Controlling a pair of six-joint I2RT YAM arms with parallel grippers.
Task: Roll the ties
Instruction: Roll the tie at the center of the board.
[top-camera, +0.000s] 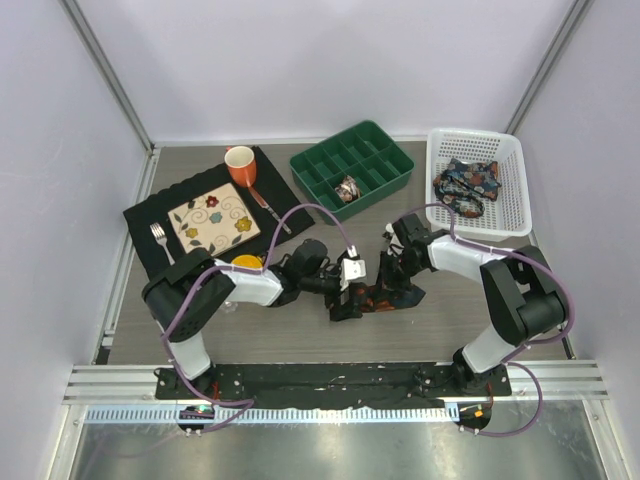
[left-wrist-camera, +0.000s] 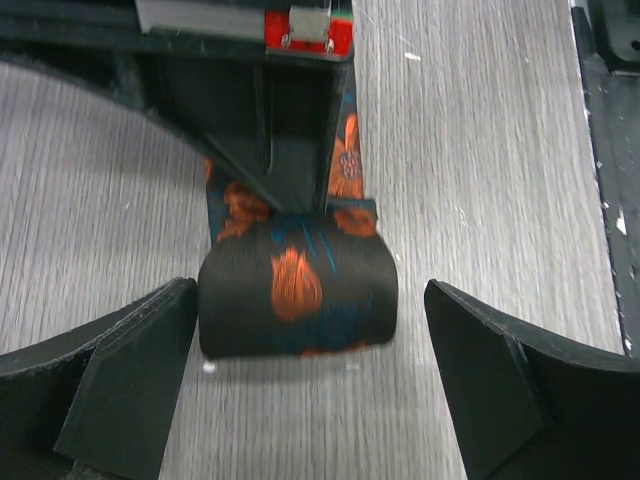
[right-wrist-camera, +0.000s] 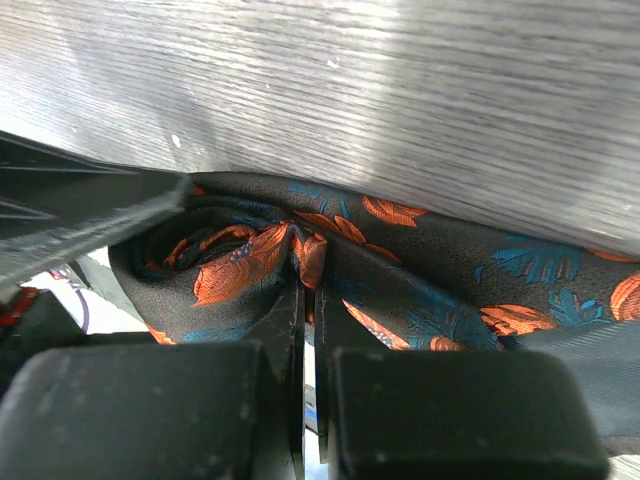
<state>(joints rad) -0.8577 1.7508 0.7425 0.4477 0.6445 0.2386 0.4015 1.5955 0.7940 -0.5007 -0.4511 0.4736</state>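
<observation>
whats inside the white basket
A loose bundle of patterned ties lies in the white basket. They overlap, so their number and the basket floor beneath them cannot be seen.

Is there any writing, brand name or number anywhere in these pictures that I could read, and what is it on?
No text can be read in any view.
Red and green part above the tie: blurred, no letters can be made out.
Plate and tie: flower patterns only, no words.
</observation>
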